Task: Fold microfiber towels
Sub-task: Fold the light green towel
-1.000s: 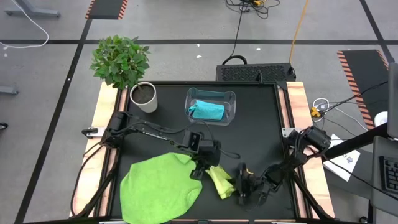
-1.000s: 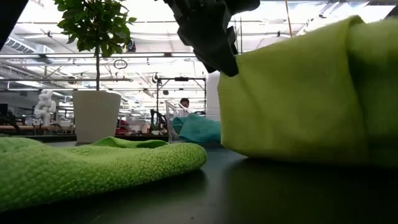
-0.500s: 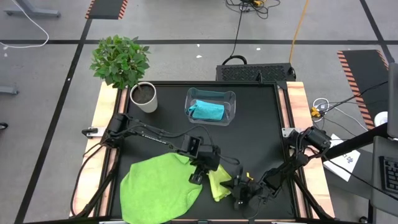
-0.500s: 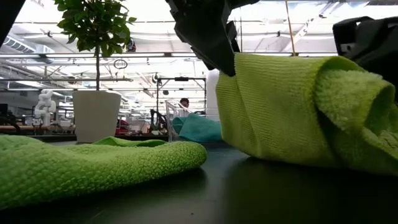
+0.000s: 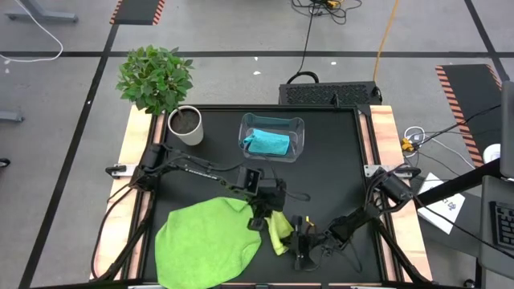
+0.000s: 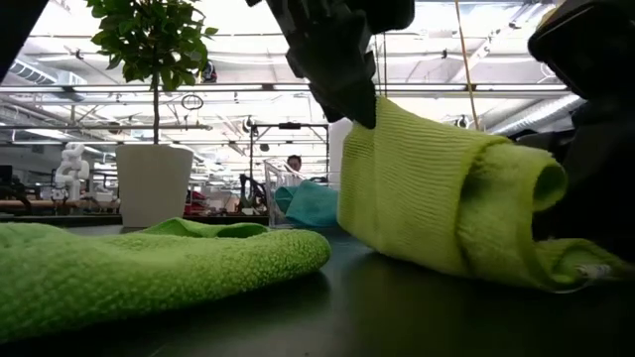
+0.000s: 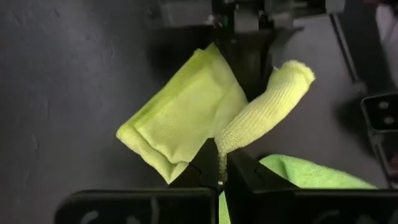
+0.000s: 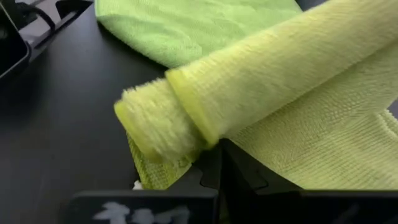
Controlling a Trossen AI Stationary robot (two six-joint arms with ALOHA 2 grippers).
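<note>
Sliding inward, my right gripper has carried its edge of the soft pale yellow-green microfiber towel toward my left gripper, rolling it over itself. Both grippers are clamped shut on that towel at the black tabletop's front. That fold looks half-made to me. My dark arms hide much of the cloth from above, so edge alignment is unclear.

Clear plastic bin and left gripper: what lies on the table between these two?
Nothing: in the high view, bare black table separates the clear plastic bin from the left gripper.
</note>
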